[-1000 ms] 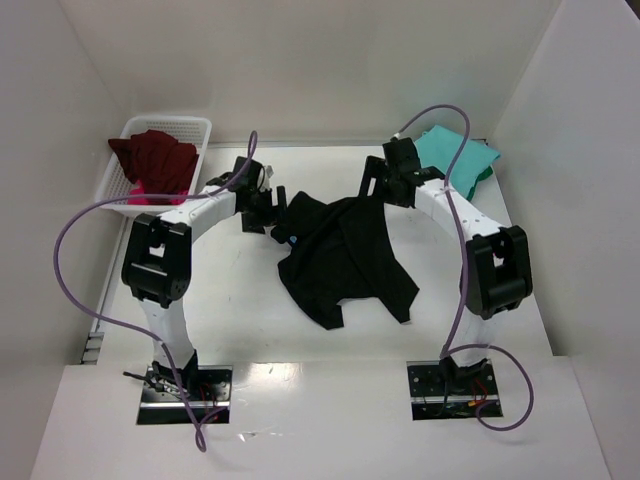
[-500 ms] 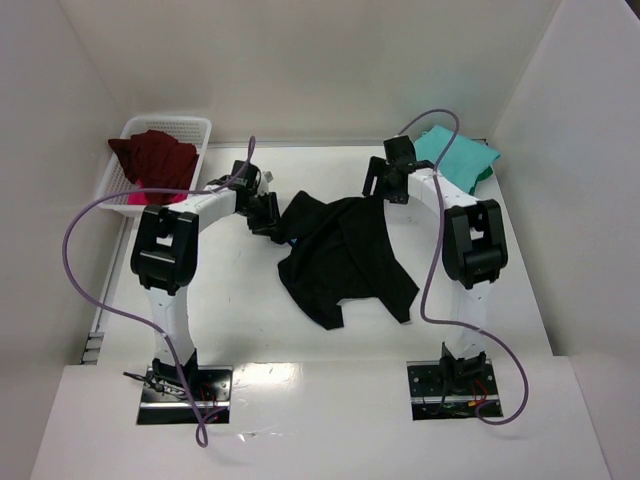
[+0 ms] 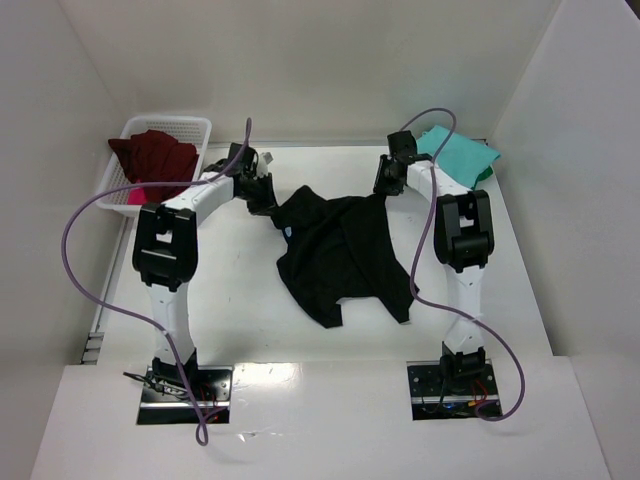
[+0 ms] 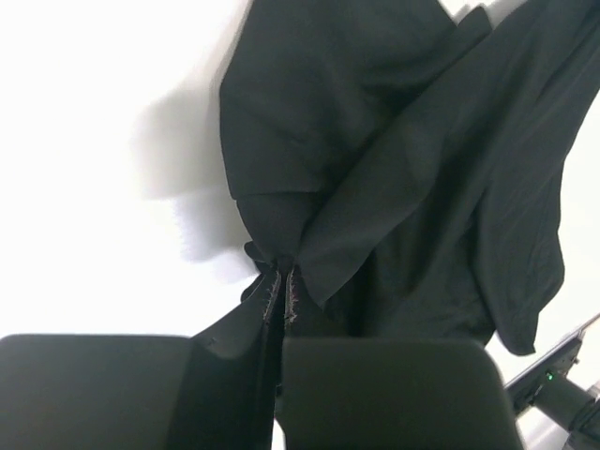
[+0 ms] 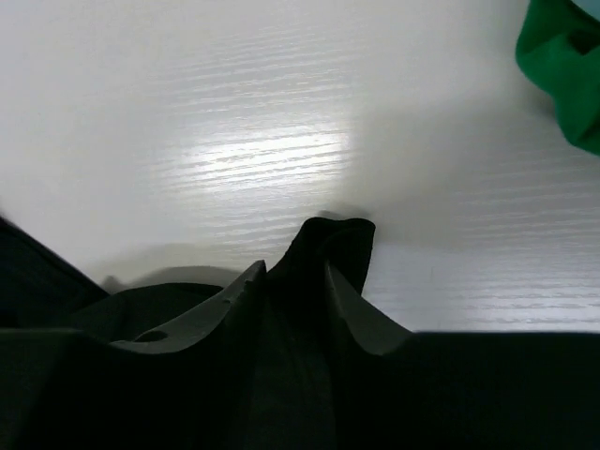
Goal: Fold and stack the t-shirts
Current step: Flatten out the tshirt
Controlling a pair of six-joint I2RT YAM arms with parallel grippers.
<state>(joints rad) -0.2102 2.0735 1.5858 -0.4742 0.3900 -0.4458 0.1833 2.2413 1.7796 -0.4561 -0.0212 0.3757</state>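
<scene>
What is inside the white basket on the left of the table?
A crumpled maroon shirt fills the basket, with a bit of pink cloth showing at its near edge. Whatever lies beneath them is covered.

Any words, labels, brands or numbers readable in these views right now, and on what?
None can be read.
Small blue spot near the collar of the large black cloth t-shirt, perhaps a tag: too small to read.
Teal cloth shirt and white lattice plastic basket: no marks visible.
</scene>
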